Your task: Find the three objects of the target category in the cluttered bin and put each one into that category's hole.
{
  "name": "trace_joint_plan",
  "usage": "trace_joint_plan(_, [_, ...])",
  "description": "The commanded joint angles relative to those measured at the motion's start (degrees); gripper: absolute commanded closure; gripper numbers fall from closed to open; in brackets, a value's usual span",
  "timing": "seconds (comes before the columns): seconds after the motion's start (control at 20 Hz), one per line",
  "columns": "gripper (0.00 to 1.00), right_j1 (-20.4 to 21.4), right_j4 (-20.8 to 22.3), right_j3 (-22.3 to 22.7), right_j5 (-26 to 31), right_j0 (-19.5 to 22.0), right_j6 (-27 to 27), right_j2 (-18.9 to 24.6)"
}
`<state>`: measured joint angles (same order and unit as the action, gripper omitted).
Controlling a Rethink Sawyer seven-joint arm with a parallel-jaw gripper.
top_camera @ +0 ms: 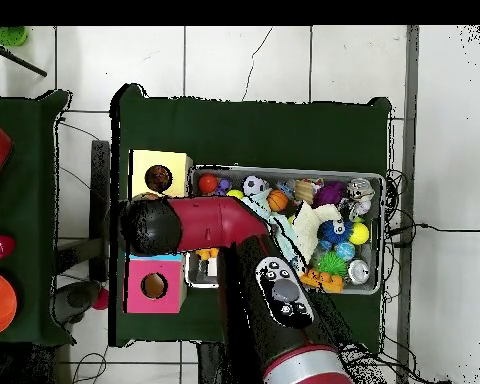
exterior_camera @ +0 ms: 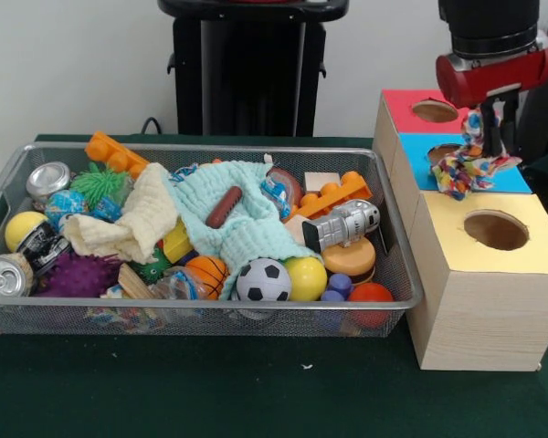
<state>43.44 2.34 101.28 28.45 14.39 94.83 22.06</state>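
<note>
At the right of the front view, the claw (exterior_camera: 490,128) hangs from the red and black arm (exterior_camera: 495,55) above the row of 3 boxes, its black fingers (exterior_camera: 486,137) clamped on a scrunched multicolour fabric piece (exterior_camera: 468,166). The fabric dangles over the blue-topped box (exterior_camera: 507,178), just beside that box's opening, with the red-topped box (exterior_camera: 402,105) on the far side and the yellow-topped box (exterior_camera: 479,292) on the near side. The round hole (exterior_camera: 496,230) in the yellow top is dark and uncovered, near the fabric but not under it. Left of the boxes, the wire mesh bin (exterior_camera: 406,283) sits on the green surface (exterior_camera: 210,383), touching or almost touching the yellow-topped box. Inside: a pale-yellow cloth (exterior_camera: 132,224) and a mint-green cloth (exterior_camera: 247,224) heaped at centre, a brown sausage-shaped toy (exterior_camera: 224,207) lying on the green cloth, a soccer ball (exterior_camera: 262,281), a yellow ball (exterior_camera: 306,278), a silver robot toy (exterior_camera: 342,225), orange bricks (exterior_camera: 338,193), 2 cans at the left end.

Overhead view: the arm (top_camera: 209,225) reaches across the boxes and hides the middle one; the claw itself is hidden under the wrist. The yellow-topped box (top_camera: 174,162) and red-topped box (top_camera: 134,285) show either side of it. The bin (top_camera: 374,180) lies to the right, full of toys.
</note>
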Motion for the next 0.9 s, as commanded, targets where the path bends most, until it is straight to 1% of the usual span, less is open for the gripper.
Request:
trace_joint_plan(0.05, [1.00, -0.42, -5.08, -1.83, -0.15, -2.23, 16.11, -4.46])
trace_joint_plan(0.3, [1.00, 1.43, -7.33, -2.43, 3.03, -3.61, 15.34, -5.71])
trace_joint_plan(0.6, [1.00, 3.17, -9.09, -3.54, 7.33, -4.35, 13.98, -6.75])
trace_joint_plan(0.75, [1.00, 3.19, -8.84, -4.23, 8.41, -4.12, 11.73, -6.59])
trace_joint_plan(0.9, [1.00, 2.63, -8.30, -5.17, 7.28, -3.88, 10.02, -6.61])
